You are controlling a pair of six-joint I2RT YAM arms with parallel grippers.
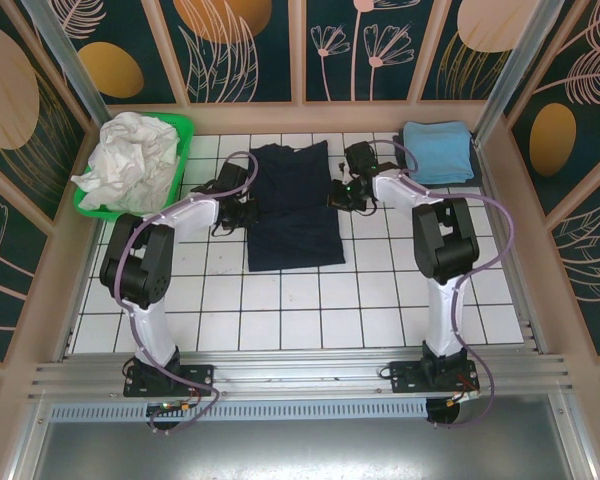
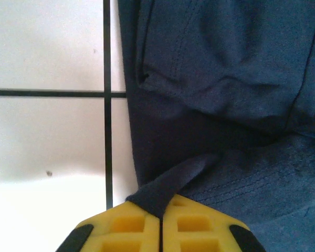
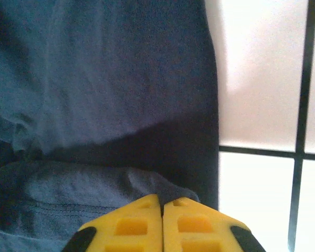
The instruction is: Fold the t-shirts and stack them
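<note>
Navy t-shirt [image 1: 293, 205] lies flat at tabletop [image 1: 380, 300] centre, long axis 12 to 6 o'clock. Left pincer [image 2: 160, 210] at its 9 o'clock edge, jaws pressed together, nipping a ridge of navy cloth. Right pincer [image 3: 162, 202] at the 3 o'clock edge, likewise clamped on a bunched fold (depth of bite unclear). Light blue t-shirt [image 1: 436, 150] folded at 2 o'clock; white t-shirt [image 1: 130, 160] crumpled in green basket [image 1: 185, 130] at 10 o'clock.
</note>
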